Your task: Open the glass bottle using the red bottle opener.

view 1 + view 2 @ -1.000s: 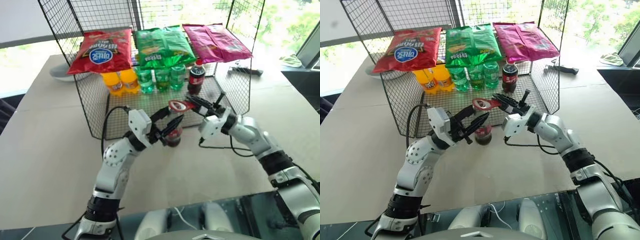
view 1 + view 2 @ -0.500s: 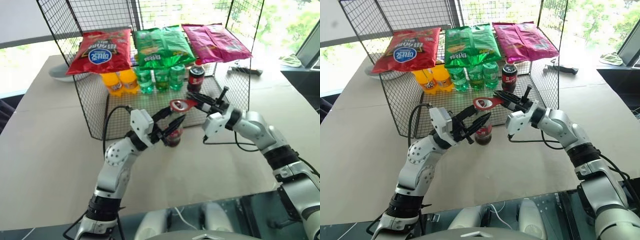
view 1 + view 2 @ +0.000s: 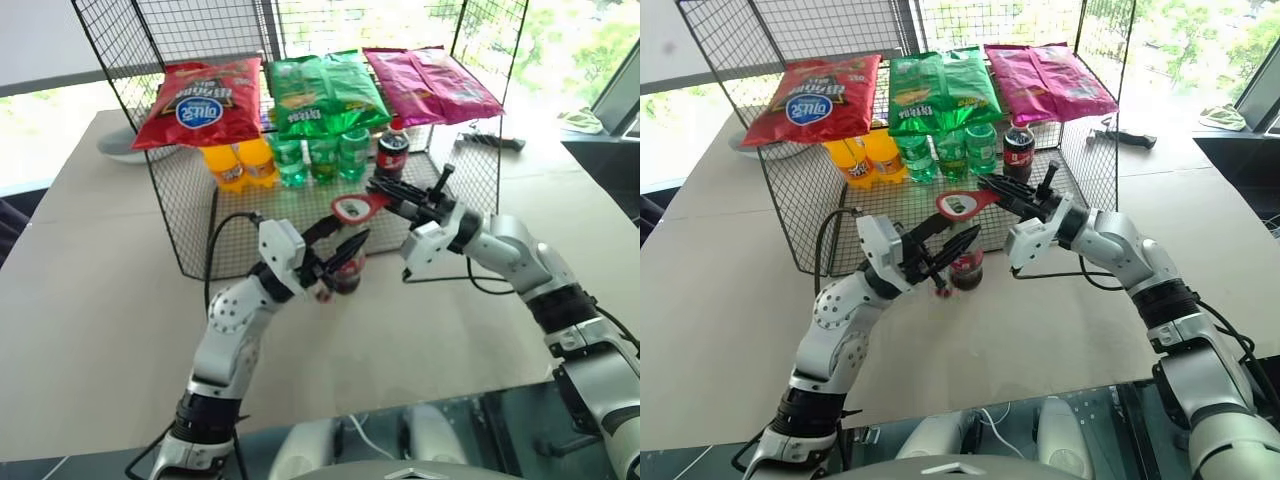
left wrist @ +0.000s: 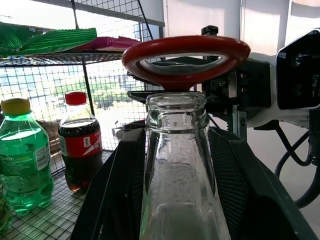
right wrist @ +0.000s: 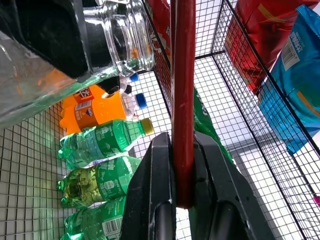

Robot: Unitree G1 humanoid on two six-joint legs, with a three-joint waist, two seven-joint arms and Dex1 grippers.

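Beige tabletop [image 3: 100,300] spreads out in front of you, with a black wire rack [image 3: 180,230] standing at its far side against bright windows. On top of the rack lie three snack bags: red [image 3: 200,100], green [image 3: 325,92] and magenta [image 3: 432,85]. Inside it stand orange soda bottles [image 3: 240,162], green plastic bottles [image 3: 322,155] and a dark cola bottle with a red cap [image 3: 391,155].

Just in front of the rack, your left gripper [image 3: 340,262] is clamped on the glass bottle [image 3: 347,272], which stands upright with dark liquid low down. In the left wrist view its two black fingers [image 4: 120,190] sit on either side of the clear neck, and the bottle mouth appears bare.

Your right gripper [image 3: 1002,192] reaches in from the right, its jaws pressed together on the handle of the red bottle opener [image 3: 962,204]. The opener's ring head hangs just above the bottle mouth; you cannot quite tell whether the two touch.
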